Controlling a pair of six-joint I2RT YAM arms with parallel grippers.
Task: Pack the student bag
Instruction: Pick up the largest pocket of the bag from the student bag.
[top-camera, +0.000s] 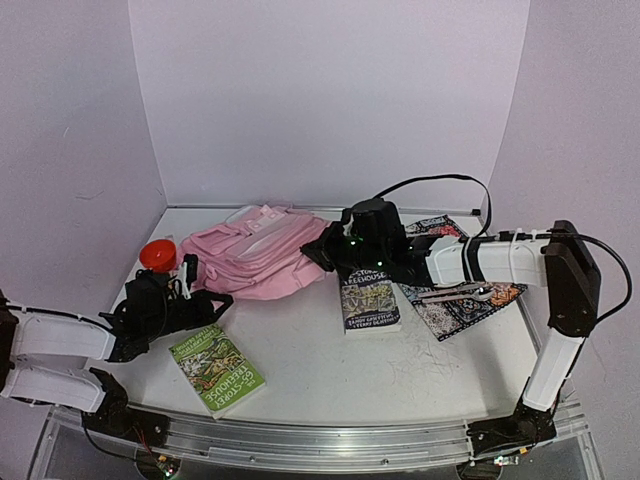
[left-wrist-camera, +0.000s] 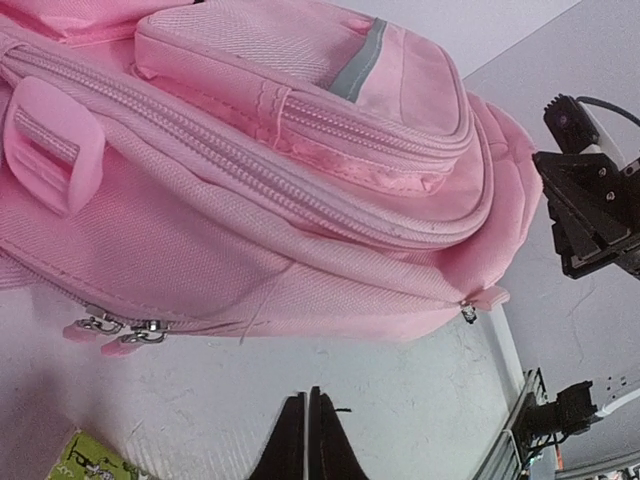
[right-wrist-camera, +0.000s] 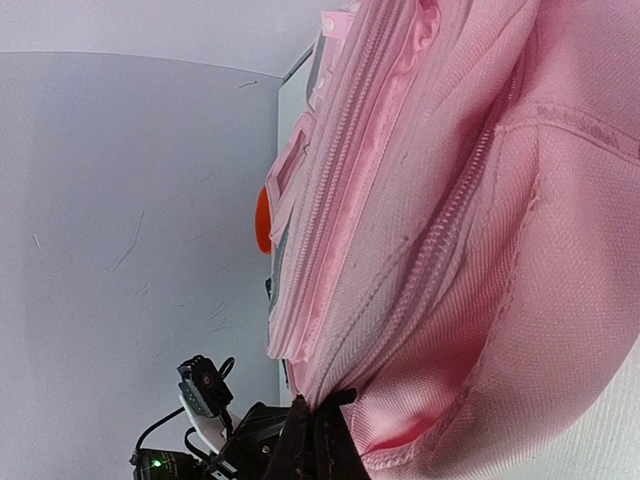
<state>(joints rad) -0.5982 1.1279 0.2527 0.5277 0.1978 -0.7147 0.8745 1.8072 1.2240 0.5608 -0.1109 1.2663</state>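
Soft pink fabric backpack (top-camera: 255, 262) lies mid-frame, both grippers closed.
Below it, the left gripper (left-wrist-camera: 308, 425) pinches nothing; the right gripper (right-wrist-camera: 313, 432) touches its edge, grip unclear.

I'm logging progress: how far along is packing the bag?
Done: nothing yet; the bag looks zipped shut. In hand: the right gripper seems to pinch its edge; the left gripper is shut, empty, just short of it. Left: opening it and loading the green book and dark book lying on the table.
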